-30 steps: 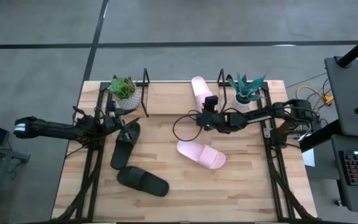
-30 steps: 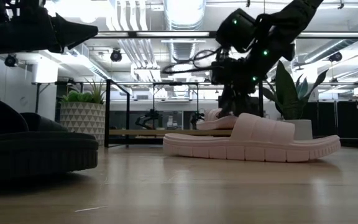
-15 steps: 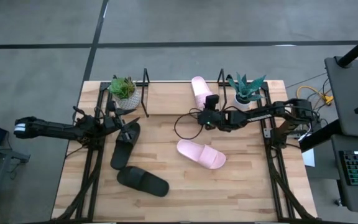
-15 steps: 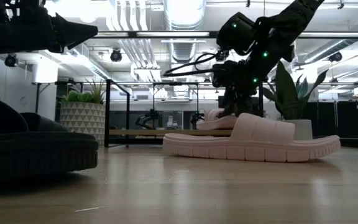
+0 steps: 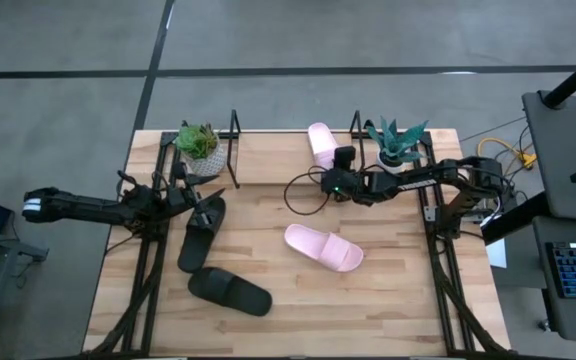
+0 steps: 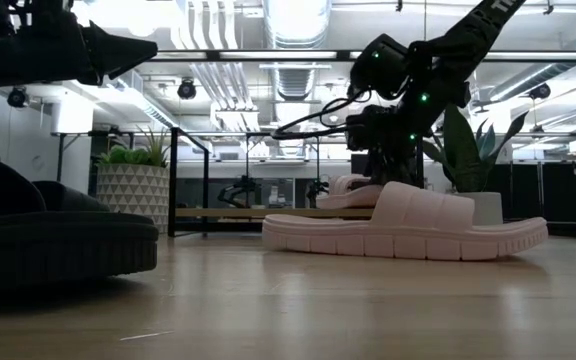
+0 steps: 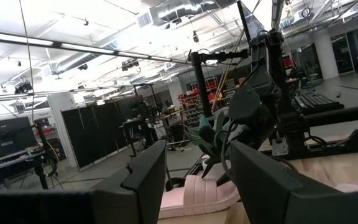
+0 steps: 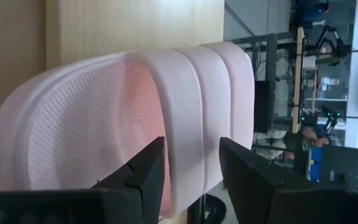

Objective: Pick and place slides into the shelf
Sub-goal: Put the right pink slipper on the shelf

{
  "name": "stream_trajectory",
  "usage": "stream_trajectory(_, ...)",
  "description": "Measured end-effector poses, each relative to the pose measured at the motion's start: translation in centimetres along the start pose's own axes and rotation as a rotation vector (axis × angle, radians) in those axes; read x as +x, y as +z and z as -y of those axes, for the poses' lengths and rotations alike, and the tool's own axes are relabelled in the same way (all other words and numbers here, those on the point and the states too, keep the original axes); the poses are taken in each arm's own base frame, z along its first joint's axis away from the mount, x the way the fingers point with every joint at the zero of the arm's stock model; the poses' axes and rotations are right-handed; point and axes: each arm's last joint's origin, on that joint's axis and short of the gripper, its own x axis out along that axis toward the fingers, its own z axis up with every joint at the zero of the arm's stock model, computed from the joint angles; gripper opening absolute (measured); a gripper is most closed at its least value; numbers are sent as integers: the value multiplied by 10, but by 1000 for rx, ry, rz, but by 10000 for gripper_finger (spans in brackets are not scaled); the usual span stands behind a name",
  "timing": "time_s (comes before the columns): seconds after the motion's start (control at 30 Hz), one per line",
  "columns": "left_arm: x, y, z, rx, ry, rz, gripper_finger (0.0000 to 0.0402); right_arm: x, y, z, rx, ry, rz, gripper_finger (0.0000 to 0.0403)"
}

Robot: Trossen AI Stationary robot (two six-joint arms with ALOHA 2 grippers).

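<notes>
The right gripper (image 5: 332, 184) – fingers parted, empty – points at the pink slide (image 5: 320, 143) on the shelf (image 5: 235, 128), likely just set there; left gripper (image 5: 206, 203) waits open by a black slide (image 5: 200, 233).

Pink slide on shelf (image 5: 319, 143): heel end hidden under right gripper (image 5: 340, 160) (high view). Nearest black slide (image 6: 53, 245) cut off by low view's left edge. Left gripper (image 5: 200, 205) fingertips too small to judge overhead.
</notes>
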Motion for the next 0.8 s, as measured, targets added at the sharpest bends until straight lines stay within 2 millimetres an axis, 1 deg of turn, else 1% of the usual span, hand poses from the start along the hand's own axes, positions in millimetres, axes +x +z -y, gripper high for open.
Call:
stream_trajectory(0.17, 0, 0, 0, 0, 0, 0, 164, 1, 0, 1, 6, -5, 0, 151)
stream_trajectory(0.33, 0, 0, 0, 0, 0, 0, 164, 3, -2, 3, 13, -4, -4, 144)
stream_trajectory(0.5, 0, 0, 0, 0, 0, 0, 164, 4, 0, 2, 5, 67, 57, 136)
stream_trajectory(0.8, 0, 0, 0, 0, 0, 0, 164, 8, -3, 7, 30, 35, 37, 124)
